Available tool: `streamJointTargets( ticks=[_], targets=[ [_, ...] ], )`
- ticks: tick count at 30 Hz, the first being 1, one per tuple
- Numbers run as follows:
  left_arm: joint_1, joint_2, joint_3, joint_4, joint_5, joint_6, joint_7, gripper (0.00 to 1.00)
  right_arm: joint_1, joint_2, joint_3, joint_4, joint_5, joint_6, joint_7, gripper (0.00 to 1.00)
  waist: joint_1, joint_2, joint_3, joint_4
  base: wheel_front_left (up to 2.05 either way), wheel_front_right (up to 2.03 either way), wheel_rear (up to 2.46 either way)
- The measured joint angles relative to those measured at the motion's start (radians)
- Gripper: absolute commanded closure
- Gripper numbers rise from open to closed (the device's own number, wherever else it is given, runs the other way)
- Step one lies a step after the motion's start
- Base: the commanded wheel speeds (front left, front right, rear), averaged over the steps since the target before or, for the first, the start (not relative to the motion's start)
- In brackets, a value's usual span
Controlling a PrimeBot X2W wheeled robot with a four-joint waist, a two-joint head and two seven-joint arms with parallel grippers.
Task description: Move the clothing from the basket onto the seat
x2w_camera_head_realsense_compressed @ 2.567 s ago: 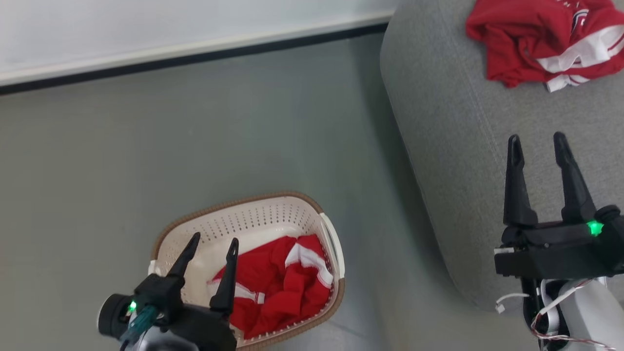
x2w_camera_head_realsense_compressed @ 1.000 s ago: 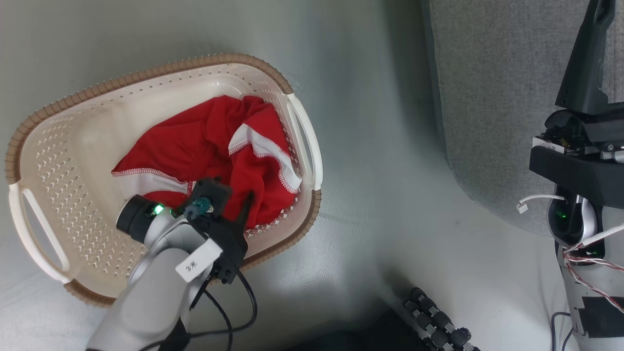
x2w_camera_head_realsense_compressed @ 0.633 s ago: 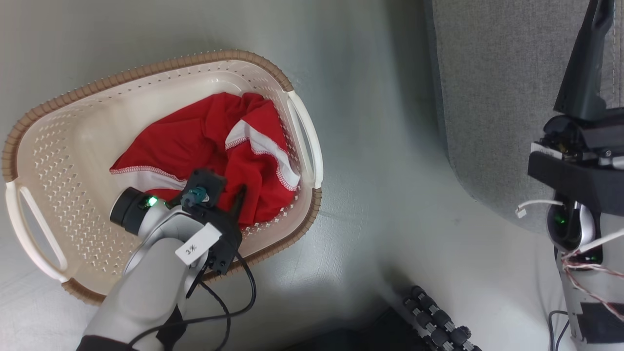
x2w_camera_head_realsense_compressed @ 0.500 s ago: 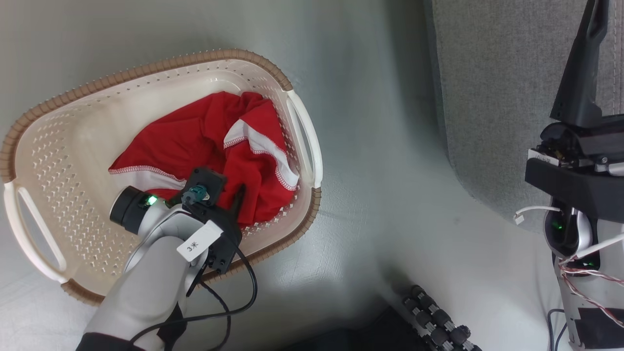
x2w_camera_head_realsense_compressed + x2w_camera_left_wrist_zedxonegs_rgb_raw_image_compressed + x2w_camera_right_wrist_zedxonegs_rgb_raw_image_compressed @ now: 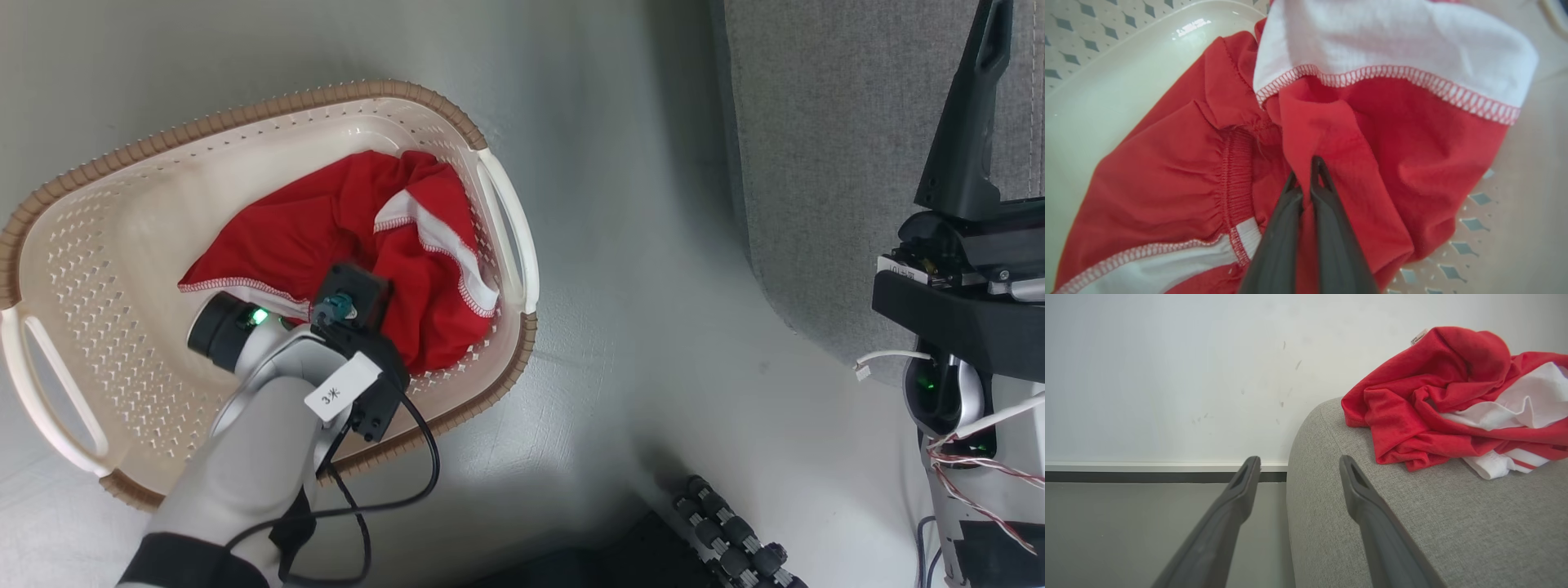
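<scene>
While the left gripper [image 5: 1305, 175], now turned further over, pinches a fold of bright red, white-trimmed clothing [image 5: 1167, 171] in the cream perforated plastic basket [image 5: 106, 269], the right gripper [image 5: 1298, 473] stays spread by the light-grey upholstered seat [image 5: 1453, 522].

A smooth grey-green floor [image 5: 637, 245] has a dull sheen, with a pale patch of reflected light in the head view. The plain white wall [image 5: 1167, 375] carries a few small scuff marks. Along its foot runs a skirting [image 5: 1126, 476], a white strip over a dark band. A grey fabric seat [image 5: 1453, 531] with a rounded corner stands before the wall.
</scene>
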Motion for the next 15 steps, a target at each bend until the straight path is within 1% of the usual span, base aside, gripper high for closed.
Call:
streamJointTargets(
  ticks=[7,10,15],
  targets=[
    [-0.036,-0.001,0.013,-0.003,-0.021,0.0,-0.067,1.0,-0.005,0.012,0.0,0.009,0.0,0.003,0.0,0.0,0.0,0.0,-0.006,0.0,0.0,0.0,0.0],
    [-0.036,0.002,0.022,-0.006,-0.028,0.0,-0.1,1.0,-0.013,0.025,0.006,0.03,0.0,0.011,0.0,0.0,0.0,-0.0001,-0.015,-0.002,0.0,0.0,0.0],
    [-0.038,0.0,0.018,-0.02,-0.033,-0.001,-0.165,1.0,-0.025,0.025,-0.008,0.063,0.0,0.019,0.0,0.0,0.0,0.0,-0.038,0.002,0.0,0.0,0.0]
  ],
)
